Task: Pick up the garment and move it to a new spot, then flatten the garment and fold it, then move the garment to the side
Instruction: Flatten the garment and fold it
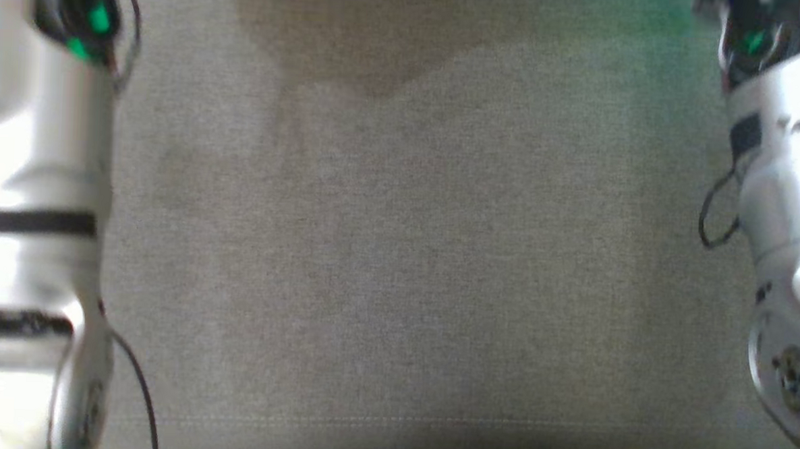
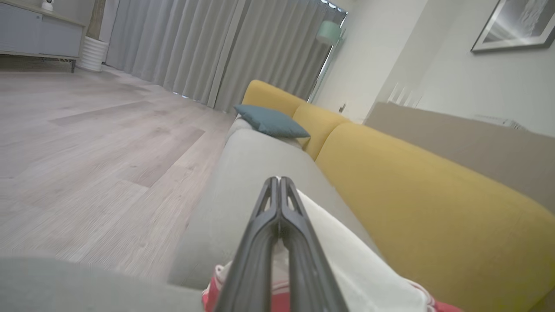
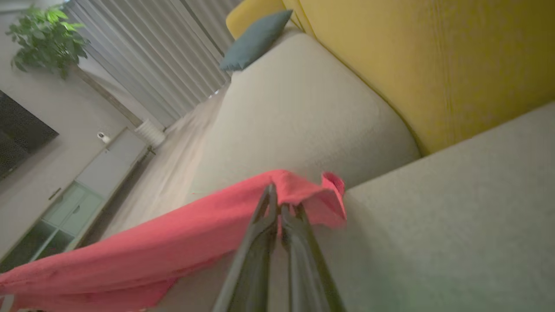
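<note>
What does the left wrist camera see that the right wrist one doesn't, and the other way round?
Left wrist view, not the right: a framed picture and the garment looking mostly white. Right wrist view, not the left: a potted plant's leaves, a dark screen, the garment looking red. Both: yellow sofa back, teal cushion, grey curtains, and fingers closed on cloth.

The right hand (image 3: pixel 276 200) has its two dark fingers pressed together on the edge of a pink-red garment (image 3: pixel 173 234). The cloth hangs stretched toward the lower left, over a grey sofa seat (image 3: pixel 303 108). Behind it stands the yellow backrest (image 3: pixel 433 56), with a teal cushion (image 3: pixel 256 41) further along, near grey curtains (image 3: pixel 143 56).
</note>
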You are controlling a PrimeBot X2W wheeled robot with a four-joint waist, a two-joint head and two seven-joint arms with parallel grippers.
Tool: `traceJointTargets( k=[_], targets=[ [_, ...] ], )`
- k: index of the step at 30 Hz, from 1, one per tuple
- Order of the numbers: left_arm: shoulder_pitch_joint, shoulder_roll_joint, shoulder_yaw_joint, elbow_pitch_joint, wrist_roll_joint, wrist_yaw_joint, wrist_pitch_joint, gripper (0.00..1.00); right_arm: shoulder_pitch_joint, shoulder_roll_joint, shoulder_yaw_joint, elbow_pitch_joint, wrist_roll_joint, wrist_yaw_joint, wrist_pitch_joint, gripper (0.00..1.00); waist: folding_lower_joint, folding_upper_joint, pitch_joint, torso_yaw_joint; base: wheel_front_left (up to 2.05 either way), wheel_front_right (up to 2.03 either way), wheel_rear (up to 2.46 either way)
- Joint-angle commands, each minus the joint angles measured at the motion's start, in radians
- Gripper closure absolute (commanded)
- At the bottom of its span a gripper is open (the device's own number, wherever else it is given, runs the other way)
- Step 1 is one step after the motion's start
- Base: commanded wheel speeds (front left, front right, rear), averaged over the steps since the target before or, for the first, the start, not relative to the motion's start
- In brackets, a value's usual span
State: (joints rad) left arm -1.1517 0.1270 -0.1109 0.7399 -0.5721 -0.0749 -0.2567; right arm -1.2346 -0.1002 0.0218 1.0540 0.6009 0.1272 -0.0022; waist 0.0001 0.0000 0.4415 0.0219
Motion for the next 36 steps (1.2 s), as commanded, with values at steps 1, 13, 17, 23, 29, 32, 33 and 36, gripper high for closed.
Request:
traceJointTargets(
  k=[1, 13, 17, 23, 29, 32, 33, 36],
  targets=[
    [0.045, 0.048, 0.015, -0.041, 0.023, -0.018, -0.005, 1.00, 0.025, -0.002, 0.042, -0.025, 0.022, 0.003, 0.032, 1.00, -0.0001, 0.0000, -0.033, 0.007, 0.00, 0.00, 0.00],
    [0.442, 0.092, -0.077, -0.062, 0.011, -0.055, 0.006, 1.00, 0.352, -0.109, 0.239, -0.081, 0.130, 0.003, 0.212, 1.00, -0.0001, 0.0000, -0.214, 0.010, 0.00, 0.00, 0.00],
    [0.550, 0.127, -0.156, -0.138, -0.023, -0.055, 0.040, 1.00, 0.448, -0.159, 0.305, -0.124, 0.157, 0.003, 0.246, 1.00, -0.0001, 0.0000, -0.263, 0.017, 0.00, 0.00, 0.00],
    [0.682, 0.209, -0.245, -0.268, -0.075, -0.056, 0.091, 1.00, 0.552, -0.225, 0.377, -0.175, 0.194, 0.003, 0.288, 1.00, -0.0001, 0.0000, -0.318, 0.019, 0.00, 0.00, 0.00],
    [0.779, 0.265, -0.258, -0.373, -0.124, -0.056, 0.134, 1.00, 0.611, -0.280, 0.435, -0.218, 0.216, 0.003, 0.320, 1.00, -0.0001, 0.0000, -0.367, 0.019, 0.00, 0.00, 0.00],
    [0.824, 0.289, -0.260, -0.430, -0.156, -0.056, 0.167, 1.00, 0.638, -0.311, 0.473, -0.246, 0.231, 0.003, 0.359, 1.00, -0.0001, 0.0000, -0.390, 0.025, 0.00, 0.00, 0.00],
    [0.840, 0.298, -0.264, -0.451, -0.167, -0.056, 0.183, 1.00, 0.648, -0.322, 0.482, -0.254, 0.239, 0.003, 0.373, 1.00, -0.0001, 0.0000, -0.399, 0.028, 0.00, 0.00, 0.00],
    [0.887, 0.332, -0.278, -0.516, -0.194, -0.056, 0.227, 1.00, 0.677, -0.361, 0.510, -0.278, 0.262, 0.003, 0.422, 1.00, -0.0001, 0.0000, -0.425, 0.037, 0.00, 0.00, 0.00]
  ],
)
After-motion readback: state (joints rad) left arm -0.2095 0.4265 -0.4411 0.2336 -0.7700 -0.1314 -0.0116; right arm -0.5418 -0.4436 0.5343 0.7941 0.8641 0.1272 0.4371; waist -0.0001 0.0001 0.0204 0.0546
